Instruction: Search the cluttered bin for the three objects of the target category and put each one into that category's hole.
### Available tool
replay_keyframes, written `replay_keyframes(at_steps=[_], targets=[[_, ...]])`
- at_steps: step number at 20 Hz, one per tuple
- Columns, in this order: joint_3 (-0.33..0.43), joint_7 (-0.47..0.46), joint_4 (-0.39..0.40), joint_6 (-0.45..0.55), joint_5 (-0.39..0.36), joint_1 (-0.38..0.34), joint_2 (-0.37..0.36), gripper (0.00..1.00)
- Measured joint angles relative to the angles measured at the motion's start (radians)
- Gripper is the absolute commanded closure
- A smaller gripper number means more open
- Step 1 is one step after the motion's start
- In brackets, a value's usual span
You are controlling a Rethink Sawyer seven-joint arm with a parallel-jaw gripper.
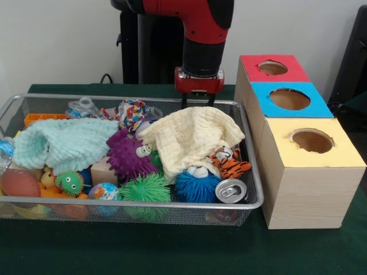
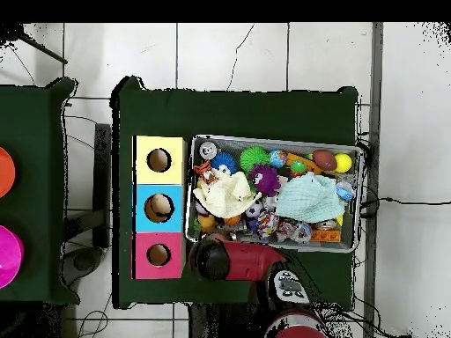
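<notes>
Soda can (image 1: 230,191) at bin's (image 1: 172,203) near-right corner; tool (image 1: 198,101) at far rim behind yellow cloth (image 1: 192,136), tips hidden — open.

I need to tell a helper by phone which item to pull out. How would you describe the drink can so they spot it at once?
Look into the wire mesh bin beside the three wooden boxes. At its front corner nearest the yellow-topped box stands the can, roughly upright, just below the tiger toy and beside the blue spiky ball. It is the only shiny metal thing, its silver top with pull tab facing up.

No legible text or labels.
</notes>
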Motion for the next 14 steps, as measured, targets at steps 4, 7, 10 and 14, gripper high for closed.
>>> replay_keyframes(at_steps=[4, 7, 10, 14], targets=[[0.000, 0.000, 0.028, -0.001, 0.000, 0.000, -0.037, 0.00], [0.001, 0.000, 0.065, 0.012, 0.000, 0.001, -0.097, 0.00], [0.000, 0.000, 0.108, 0.055, -0.001, 0.008, -0.176, 0.00], [0.000, 0.000, 0.172, 0.148, 0.001, 0.020, -0.296, 0.00]])
